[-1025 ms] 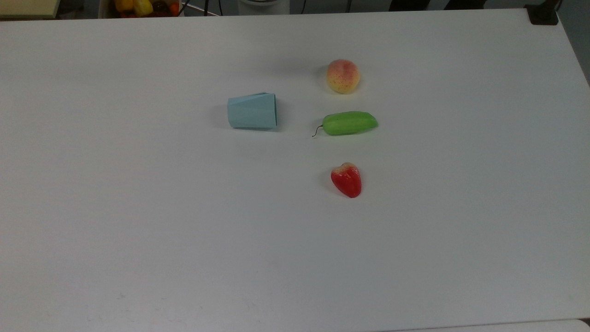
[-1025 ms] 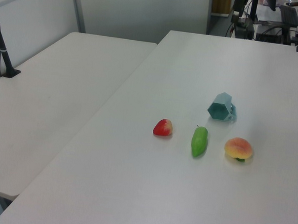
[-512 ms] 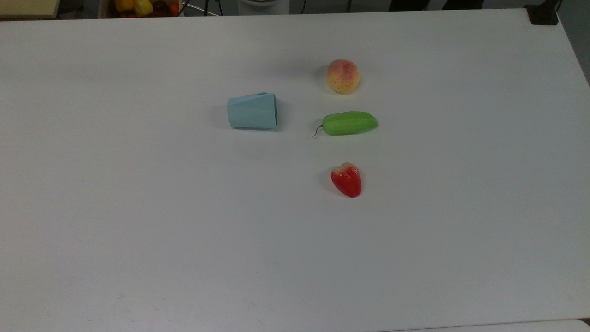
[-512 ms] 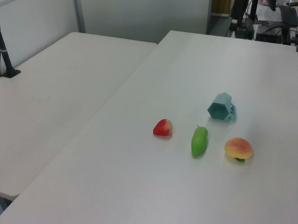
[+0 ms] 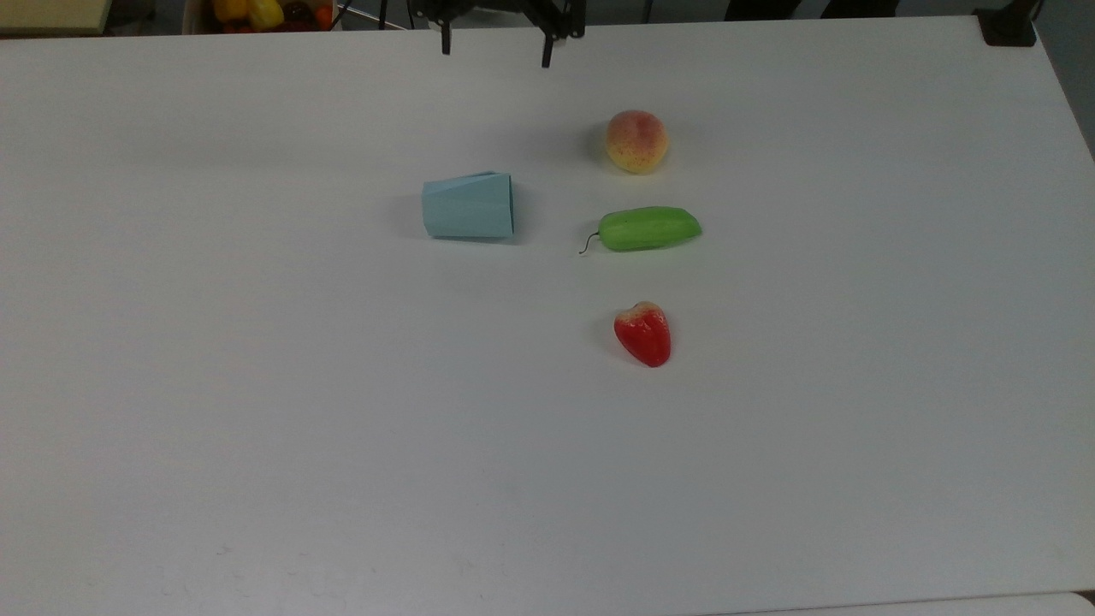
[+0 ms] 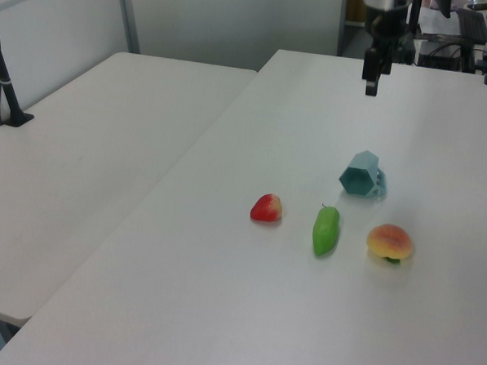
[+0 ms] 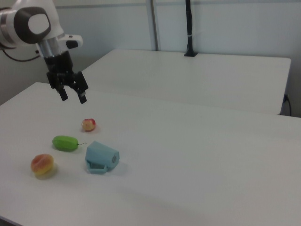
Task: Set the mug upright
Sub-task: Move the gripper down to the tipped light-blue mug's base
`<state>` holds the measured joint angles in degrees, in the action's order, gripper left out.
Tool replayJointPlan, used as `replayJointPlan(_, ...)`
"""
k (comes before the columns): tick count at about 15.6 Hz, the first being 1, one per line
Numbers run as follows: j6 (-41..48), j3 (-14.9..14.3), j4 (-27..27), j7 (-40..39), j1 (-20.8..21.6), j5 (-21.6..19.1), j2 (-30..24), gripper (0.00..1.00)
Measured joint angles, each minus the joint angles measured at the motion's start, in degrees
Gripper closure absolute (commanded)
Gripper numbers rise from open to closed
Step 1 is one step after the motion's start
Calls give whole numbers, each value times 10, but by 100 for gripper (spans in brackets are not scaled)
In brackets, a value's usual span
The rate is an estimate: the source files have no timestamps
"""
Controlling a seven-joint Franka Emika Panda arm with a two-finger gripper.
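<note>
One pale blue mug (image 5: 468, 205) lies on the white worktop (image 5: 257, 411), and three pieces of toy produce lie with it: one peach (image 5: 636, 141), one green cucumber-like vegetable (image 5: 648, 228) and one red strawberry (image 5: 643, 334). That makes four loose things in all. One tool (image 7: 72, 94) with two dark fingers (image 7: 83, 98) hangs above the worktop, and a second worktop (image 6: 81, 166) stands alongside.

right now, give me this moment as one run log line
phase: approach | gripper: open, raised, empty | pale blue faceted mug: on its side, untouched | white table: round peach, green pepper, red strawberry apart from mug
</note>
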<state>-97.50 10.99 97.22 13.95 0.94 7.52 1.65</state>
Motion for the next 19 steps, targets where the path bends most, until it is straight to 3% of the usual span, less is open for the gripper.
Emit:
replayJointPlan(4,-24,25,29,64,11,51,23,0)
replayJointPlan(8,-78,30,75,132,40,125,58,0)
replayJointPlan(14,-153,33,140,187,43,195,86,0)
replayJointPlan(19,-182,33,166,257,42,294,114,0)
